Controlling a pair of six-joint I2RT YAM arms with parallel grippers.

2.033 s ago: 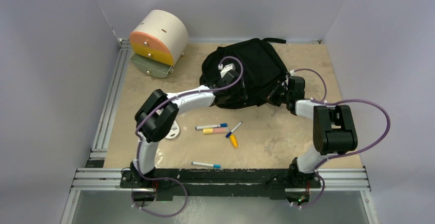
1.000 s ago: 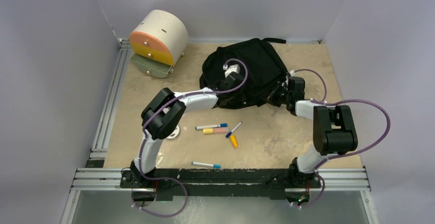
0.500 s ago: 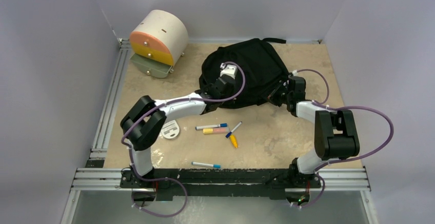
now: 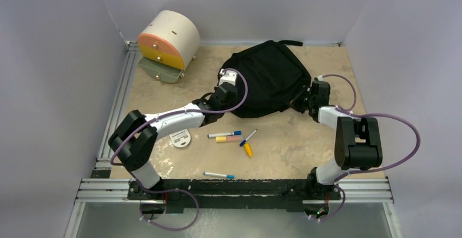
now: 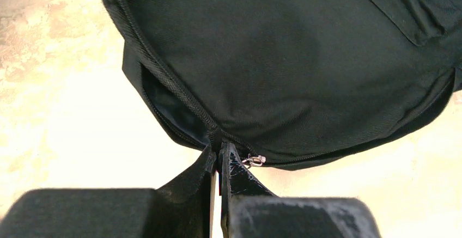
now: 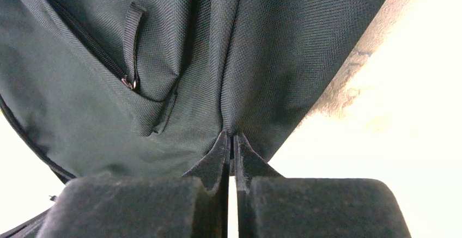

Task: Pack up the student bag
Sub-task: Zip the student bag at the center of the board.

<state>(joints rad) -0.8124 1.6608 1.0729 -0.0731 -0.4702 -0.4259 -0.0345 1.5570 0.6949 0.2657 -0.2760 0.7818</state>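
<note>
The student bag [image 4: 269,74] is a large black backpack lying flat at the back middle of the table. My left gripper [image 4: 219,97] is at its front-left edge. In the left wrist view the left gripper [image 5: 219,146] is shut on the zipper line of the student bag [image 5: 283,58], just left of a small metal zipper slider [image 5: 254,160]. To the left of the pinch the zip gapes open. My right gripper [image 4: 303,103] is at the bag's right side. The right wrist view shows it [image 6: 230,138] shut on a fold of the bag's fabric [image 6: 163,58].
A cream-and-orange cylindrical drawer box [image 4: 166,44] stands at the back left. In front of the bag lie a blue-capped marker [image 4: 224,135], a pink-and-yellow pen [image 4: 231,139], a yellow marker [image 4: 248,150] and another pen [image 4: 219,175]. A white round disc [image 4: 181,138] lies near my left forearm.
My left gripper has pulled leftward along the bag's front edge, and its elbow has swung out left and lower. The bag has shifted slightly right. My right gripper has shifted slightly right.
</note>
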